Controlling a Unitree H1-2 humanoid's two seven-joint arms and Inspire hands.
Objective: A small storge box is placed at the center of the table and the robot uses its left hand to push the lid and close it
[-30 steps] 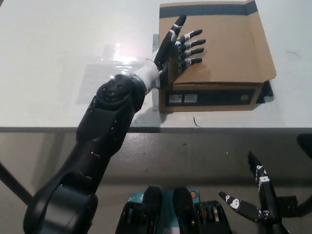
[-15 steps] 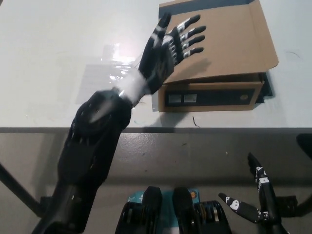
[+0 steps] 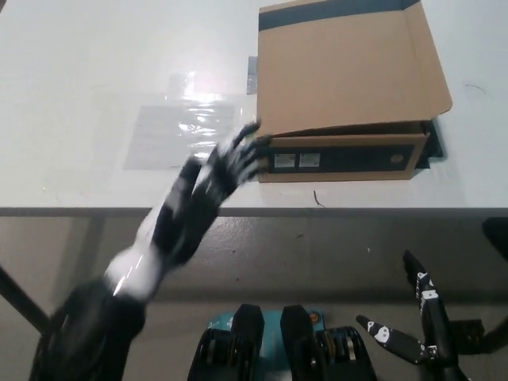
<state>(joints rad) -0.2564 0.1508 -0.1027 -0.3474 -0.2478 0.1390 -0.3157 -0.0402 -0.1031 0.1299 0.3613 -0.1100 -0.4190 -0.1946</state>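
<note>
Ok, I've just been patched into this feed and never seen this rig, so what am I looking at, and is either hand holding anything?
This is one picture from a camera on a humanoid robot's head, looking steeply down. The pale grey table carries a brown cardboard storage box with a dark blue band, its flat lid lying down over it. A clear plastic sheet lies flat to the box's left. The blurred dark shape rising from lower left is the robot's left hand, fingers spread, off the box and holding nothing. Its right hand rests low at bottom right, below the table edge, fingers apart, also empty.
</note>
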